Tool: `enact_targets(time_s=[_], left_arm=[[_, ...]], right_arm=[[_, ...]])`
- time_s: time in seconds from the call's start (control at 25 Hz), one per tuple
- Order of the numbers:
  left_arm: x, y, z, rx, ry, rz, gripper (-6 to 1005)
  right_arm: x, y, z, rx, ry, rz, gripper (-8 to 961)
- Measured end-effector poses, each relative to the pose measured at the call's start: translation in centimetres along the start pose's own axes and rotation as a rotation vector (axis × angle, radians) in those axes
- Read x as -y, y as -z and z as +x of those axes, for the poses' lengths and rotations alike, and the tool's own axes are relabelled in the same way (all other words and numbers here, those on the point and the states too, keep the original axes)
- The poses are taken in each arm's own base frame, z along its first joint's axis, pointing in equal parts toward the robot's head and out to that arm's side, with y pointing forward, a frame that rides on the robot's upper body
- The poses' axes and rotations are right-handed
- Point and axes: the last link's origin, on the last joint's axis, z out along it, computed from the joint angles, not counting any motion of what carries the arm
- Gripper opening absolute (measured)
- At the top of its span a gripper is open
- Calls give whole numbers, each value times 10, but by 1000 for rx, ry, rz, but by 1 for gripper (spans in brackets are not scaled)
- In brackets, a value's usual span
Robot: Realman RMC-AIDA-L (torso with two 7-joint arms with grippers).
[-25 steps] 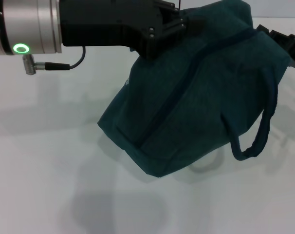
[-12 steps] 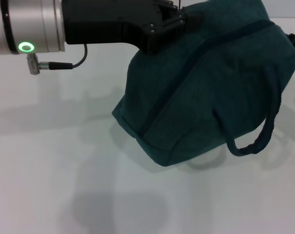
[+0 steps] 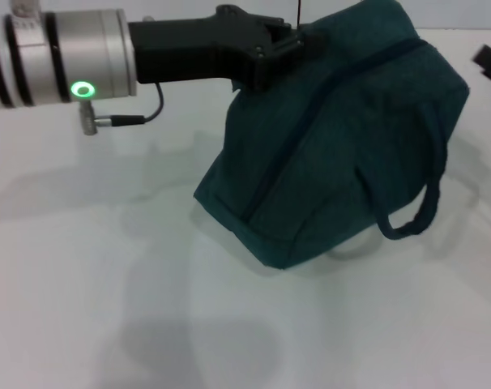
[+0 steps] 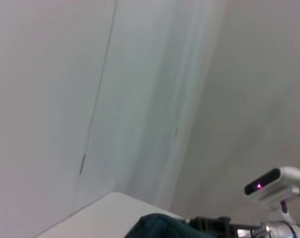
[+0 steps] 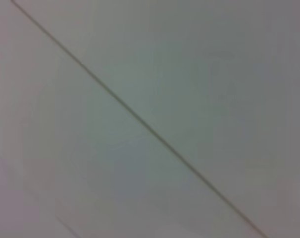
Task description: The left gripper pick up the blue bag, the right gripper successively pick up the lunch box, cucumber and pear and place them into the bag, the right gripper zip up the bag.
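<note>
Dark teal-blue bag [image 3: 343,138], white table [image 3: 108,284]

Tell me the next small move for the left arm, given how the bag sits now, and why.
Probably lower it gently and level the blue bag onto the white table. The left gripper grips the bag's top edge, and the bag hangs tilted with only its lower corner near the table and one handle dangling. The zipper line looks closed, so setting it down seems the likely step.

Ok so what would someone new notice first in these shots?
The big blue bag, tilted up on the white table at upper right of the head view, one handle dangling. Next, the left gripper, its black arm reaching in from the left, at the bag's top corner.
</note>
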Motion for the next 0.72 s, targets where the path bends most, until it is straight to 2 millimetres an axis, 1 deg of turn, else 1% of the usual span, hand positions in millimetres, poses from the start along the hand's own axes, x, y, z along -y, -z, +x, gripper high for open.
enact_targets(time_s=[0.08, 0.12, 0.2, 0.24, 0.4, 0.52, 0.72], left_arm=[[1, -2, -2, 1, 4, -4, 47], [7, -10, -14, -4, 36, -18, 47], [10, -14, -20, -6, 52, -23, 48], [12, -17, -23, -4, 63, -24, 49], [20, -23, -34, 6, 72, -4, 51], [28, -24, -40, 9, 90, 41, 52], [35, -20, -42, -11, 112, 94, 55]], right_arm=[[4, 9, -4, 29, -4, 19, 548], [5, 13, -5, 42, -7, 27, 601], [7, 20, -6, 62, -12, 36, 708], [7, 23, -8, 76, -13, 33, 743], [6, 25, -8, 82, -14, 27, 885], [5, 25, -8, 76, -12, 22, 885], [2, 23, -8, 67, 4, 0, 886]])
